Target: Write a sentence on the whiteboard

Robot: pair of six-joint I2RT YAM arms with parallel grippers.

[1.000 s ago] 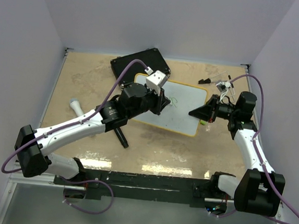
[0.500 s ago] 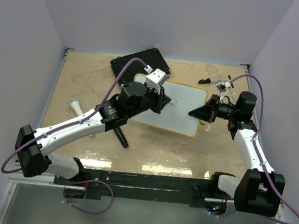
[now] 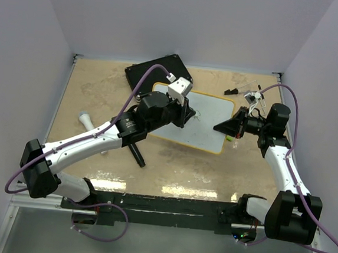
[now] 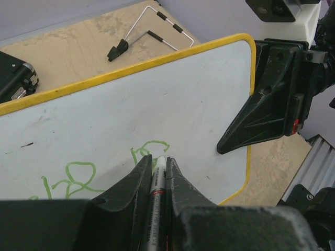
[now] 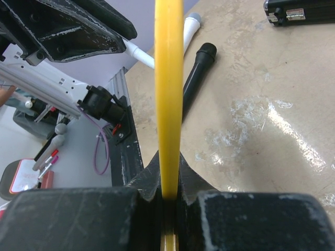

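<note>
Whiteboard [image 3: 211, 129]: long axis crosswise. My right jaws pinch its right rim. My left jaws, nearer, pinch marker [image 4: 158, 184], tip at sentence [image 4: 152, 141]; blank face lies rightward.

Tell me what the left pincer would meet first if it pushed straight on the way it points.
The whiteboard, beside the green scribbles: the marker clamped in the left pincer juts ahead, so its tip would touch the white face first, if it isn't touching already.
</note>
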